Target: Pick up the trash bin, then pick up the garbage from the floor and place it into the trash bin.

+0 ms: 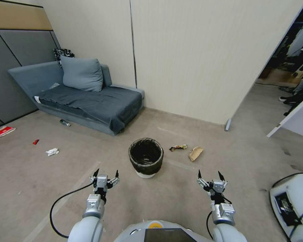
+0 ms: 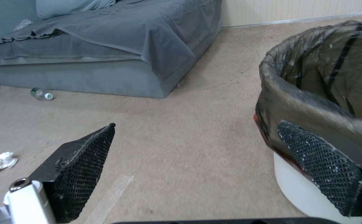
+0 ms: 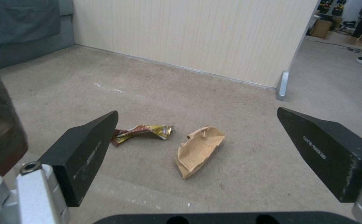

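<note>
Left claw [image 1: 106,175], spread wide and empty, hovers nearer the bin [image 1: 146,156] — upright on the floor just ahead and to its right — than the right claw [image 1: 211,177], equally spread

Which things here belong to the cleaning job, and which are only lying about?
Job: trash bin; garbage: brown paper bag, gold-brown wrapper, white tissue, small bottle, red scrap, red-and-white wrapper.
Not the job: sofa, blue pillow.

Soft, even indoor light; faint shadows; head view bows at edges; wrist foregrounds perhaps slightly blurred.
</note>
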You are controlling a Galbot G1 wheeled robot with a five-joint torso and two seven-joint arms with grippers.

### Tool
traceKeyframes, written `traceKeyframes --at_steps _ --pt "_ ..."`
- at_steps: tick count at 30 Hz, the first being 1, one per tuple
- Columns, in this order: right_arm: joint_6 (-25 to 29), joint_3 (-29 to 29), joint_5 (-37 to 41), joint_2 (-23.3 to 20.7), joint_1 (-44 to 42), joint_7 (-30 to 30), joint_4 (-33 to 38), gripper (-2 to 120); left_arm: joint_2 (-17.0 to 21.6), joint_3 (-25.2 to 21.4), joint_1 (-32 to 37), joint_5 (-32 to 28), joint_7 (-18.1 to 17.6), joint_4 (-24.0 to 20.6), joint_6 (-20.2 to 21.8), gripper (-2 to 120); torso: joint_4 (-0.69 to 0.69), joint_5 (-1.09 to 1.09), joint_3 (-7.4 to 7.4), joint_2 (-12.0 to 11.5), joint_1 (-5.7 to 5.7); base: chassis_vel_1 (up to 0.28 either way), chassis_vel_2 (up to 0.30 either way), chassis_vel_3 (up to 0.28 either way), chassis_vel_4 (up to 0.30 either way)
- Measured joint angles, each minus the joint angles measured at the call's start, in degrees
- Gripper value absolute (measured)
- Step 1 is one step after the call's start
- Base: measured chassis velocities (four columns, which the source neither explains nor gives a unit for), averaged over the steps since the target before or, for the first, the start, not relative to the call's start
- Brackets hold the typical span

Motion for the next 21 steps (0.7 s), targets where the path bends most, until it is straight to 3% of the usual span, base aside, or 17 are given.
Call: traceKeyframes --at_steps 15,19,21 --pt "1.7 -0.2 -1.1 0.0 0.5 0.0 -1.2 100 0.2 0.0 -0.4 -0.4 0.1 0.5 0.0 100 0.01 0.03 0.00 0.0 0.00 -0.136 0.135 0.127 -0.127" --pt "2.1 -0.2 -1.2 0.0 0.6 -0.1 -1.4 100 1.9 0.4 -1.3 -1.5 2.3 0.6 1.9 100 0.01 0.01 0.01 0.0 0.01 -0.048 0.054 0.022 -0.037" --pt "2.1 -0.2 -1.2 0.0 0.6 -0.1 -1.4 100 2.7 0.9 -3.1 -2.6 5.2 -0.3 5.9 100 0.00 0.00 0.00 0.0 0.00 0.006 -0.016 -0.021 0.027"
